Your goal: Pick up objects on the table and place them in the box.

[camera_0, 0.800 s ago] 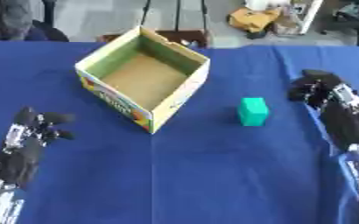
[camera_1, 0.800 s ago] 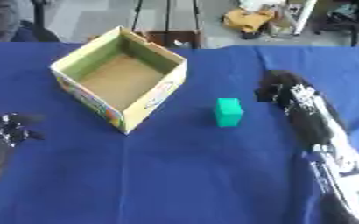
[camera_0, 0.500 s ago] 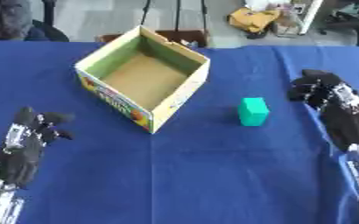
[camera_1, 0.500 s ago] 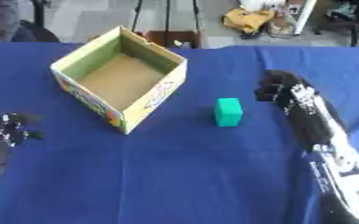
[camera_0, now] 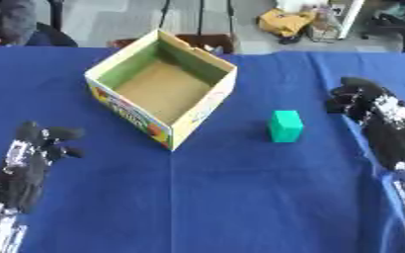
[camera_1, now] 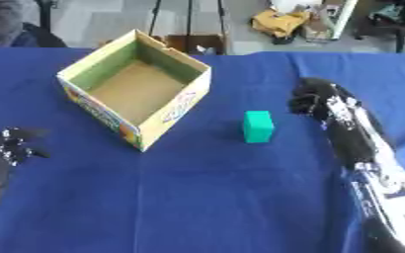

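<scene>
A small green block (camera_0: 285, 126) stands on the blue tablecloth, right of centre. An open cardboard box (camera_0: 163, 86) with a green inner wall and colourful sides sits to its left, empty inside. My right hand (camera_0: 358, 98) hovers a short way right of the block, apart from it, its fingers curled with nothing in them. My left hand (camera_0: 35, 148) rests at the lower left, well away from box and block, fingers relaxed and holding nothing.
The blue table (camera_0: 215, 197) stretches wide in front of the box and block. Beyond its far edge lie a grey floor, a yellow bag (camera_0: 289, 22) and some stands. A seated person's sleeve (camera_0: 14, 20) shows at the far left corner.
My right hand has stayed where it was, near the green block. The left hand, box and block have not moved.
</scene>
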You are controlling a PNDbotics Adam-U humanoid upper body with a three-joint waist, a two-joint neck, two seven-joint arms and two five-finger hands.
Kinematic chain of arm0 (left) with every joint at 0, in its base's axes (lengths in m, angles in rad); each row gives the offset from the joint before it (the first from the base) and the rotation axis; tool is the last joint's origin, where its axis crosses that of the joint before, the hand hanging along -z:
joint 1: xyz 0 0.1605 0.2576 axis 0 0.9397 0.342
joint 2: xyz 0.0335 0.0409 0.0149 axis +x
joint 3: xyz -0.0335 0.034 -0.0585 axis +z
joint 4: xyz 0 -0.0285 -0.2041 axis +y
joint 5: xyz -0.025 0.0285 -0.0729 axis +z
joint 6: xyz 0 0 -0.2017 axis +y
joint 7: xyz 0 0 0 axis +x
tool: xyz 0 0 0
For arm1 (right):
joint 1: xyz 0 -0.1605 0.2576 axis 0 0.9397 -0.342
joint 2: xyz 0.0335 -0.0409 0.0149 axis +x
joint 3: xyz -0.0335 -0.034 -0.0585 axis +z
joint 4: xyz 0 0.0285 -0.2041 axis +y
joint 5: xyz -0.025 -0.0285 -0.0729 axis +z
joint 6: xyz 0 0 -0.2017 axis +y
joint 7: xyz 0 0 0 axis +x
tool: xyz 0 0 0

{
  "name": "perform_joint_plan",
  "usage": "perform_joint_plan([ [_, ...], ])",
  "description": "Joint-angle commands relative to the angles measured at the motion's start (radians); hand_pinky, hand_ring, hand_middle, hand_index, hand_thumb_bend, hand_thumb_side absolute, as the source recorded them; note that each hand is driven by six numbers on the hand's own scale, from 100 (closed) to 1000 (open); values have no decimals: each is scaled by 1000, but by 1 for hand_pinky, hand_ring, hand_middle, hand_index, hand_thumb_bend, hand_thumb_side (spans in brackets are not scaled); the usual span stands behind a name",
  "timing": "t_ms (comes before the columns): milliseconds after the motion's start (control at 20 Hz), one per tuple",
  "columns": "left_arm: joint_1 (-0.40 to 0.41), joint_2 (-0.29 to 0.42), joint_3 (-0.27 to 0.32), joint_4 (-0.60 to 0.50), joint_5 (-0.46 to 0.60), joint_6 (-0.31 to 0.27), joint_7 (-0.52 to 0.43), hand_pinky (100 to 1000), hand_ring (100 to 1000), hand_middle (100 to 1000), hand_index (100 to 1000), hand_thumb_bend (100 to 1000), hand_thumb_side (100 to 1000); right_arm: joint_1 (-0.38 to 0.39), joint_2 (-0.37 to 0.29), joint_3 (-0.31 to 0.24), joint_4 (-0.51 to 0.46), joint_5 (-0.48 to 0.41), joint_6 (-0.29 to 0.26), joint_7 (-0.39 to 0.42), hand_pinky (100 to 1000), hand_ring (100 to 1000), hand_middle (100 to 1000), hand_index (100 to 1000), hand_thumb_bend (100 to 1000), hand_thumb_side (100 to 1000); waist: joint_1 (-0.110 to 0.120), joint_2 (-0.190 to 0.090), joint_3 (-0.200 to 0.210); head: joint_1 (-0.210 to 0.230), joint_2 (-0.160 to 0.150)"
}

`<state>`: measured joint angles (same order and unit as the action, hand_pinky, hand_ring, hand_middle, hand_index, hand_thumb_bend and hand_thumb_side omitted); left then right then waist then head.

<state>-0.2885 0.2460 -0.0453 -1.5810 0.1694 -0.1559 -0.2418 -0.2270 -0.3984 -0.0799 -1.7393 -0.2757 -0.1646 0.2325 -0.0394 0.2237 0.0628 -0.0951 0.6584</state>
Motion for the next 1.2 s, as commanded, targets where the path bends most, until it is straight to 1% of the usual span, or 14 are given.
perform_joint_plan([
  [50, -5, 10, 5, -12, 0, -2, -1, 613, 811, 607, 639, 417, 1000, -7, -94, -4, -25, 46, -17, 41, 752, 767, 729, 875, 100, 428, -1, -20, 2, 2, -4],
  [100, -4, 11, 5, -12, 0, -2, -1, 613, 810, 607, 639, 417, 1000, -7, -121, 1, -27, 63, -23, 58, 752, 768, 730, 876, 100, 417, -1, -21, 1, 4, -3],
  [150, -3, 13, 5, -12, -1, -1, -1, 613, 811, 607, 639, 417, 1000, -7, -150, 5, -26, 81, -28, 76, 755, 776, 737, 879, 100, 350, -3, -22, 1, 6, -3],
  [250, -1, 15, 6, -11, -1, -2, -1, 613, 810, 607, 639, 417, 1000, -8, -208, 10, -22, 117, -40, 112, 759, 788, 751, 886, 100, 304, -6, -24, 0, 8, -2],
  [400, 1, 18, 5, -10, -2, -2, -1, 613, 810, 607, 639, 417, 1000, -18, -295, 17, -3, 171, -71, 166, 766, 803, 770, 896, 100, 303, -10, -28, -1, 10, -1],
  [500, 3, 21, 5, -9, -2, -2, -2, 613, 811, 607, 639, 417, 1000, -32, -350, 27, 24, 205, -97, 200, 764, 807, 779, 898, 100, 336, -13, -30, 0, 10, -1],
  [550, 3, 21, 4, -9, -3, -2, -2, 613, 811, 607, 639, 416, 1000, -40, -377, 30, 40, 223, -111, 218, 762, 808, 783, 898, 118, 348, -14, -31, 1, 10, -1],
  [600, 5, 21, 4, -9, -3, -2, -2, 613, 811, 607, 639, 416, 1000, -53, -403, 27, 58, 264, -130, 258, 762, 809, 784, 898, 134, 349, -13, -33, 2, 10, -1],
  [650, 6, 21, 4, -8, -3, -2, -2, 613, 811, 607, 638, 415, 1000, -68, -420, 20, 75, 302, -153, 295, 759, 810, 788, 898, 161, 343, -13, -35, 4, 10, -1],
  [750, 8, 21, 3, -8, -3, -2, -3, 613, 811, 607, 639, 415, 1000, -100, -448, 17, 118, 344, -190, 340, 757, 814, 793, 898, 188, 333, -13, -38, 8, 9, 1],
  [800, 9, 22, 2, -7, -3, -1, -4, 613, 811, 607, 638, 414, 1000, -117, -461, 19, 139, 357, -204, 354, 756, 815, 795, 898, 162, 340, -13, -40, 10, 8, 3],
  [850, 10, 22, 1, -7, -3, -1, -5, 613, 811, 607, 639, 414, 1000, -133, -471, 23, 160, 366, -217, 363, 755, 814, 795, 897, 199, 329, -14, -42, 12, 7, 4],
  [1000, 12, 24, -2, -5, -4, -2, -8, 613, 811, 607, 638, 413, 1000, -182, -491, 37, 220, 389, -247, 382, 752, 816, 799, 897, 228, 327, -17, -45, 19, 3, 7],
  [1200, 13, 28, -6, -4, -5, -2, -11, 613, 810, 607, 638, 411, 1000, -240, -500, 61, 283, 448, -282, 397, 746, 818, 809, 897, 305, 345, -22, -48, 29, -1, 9],
])
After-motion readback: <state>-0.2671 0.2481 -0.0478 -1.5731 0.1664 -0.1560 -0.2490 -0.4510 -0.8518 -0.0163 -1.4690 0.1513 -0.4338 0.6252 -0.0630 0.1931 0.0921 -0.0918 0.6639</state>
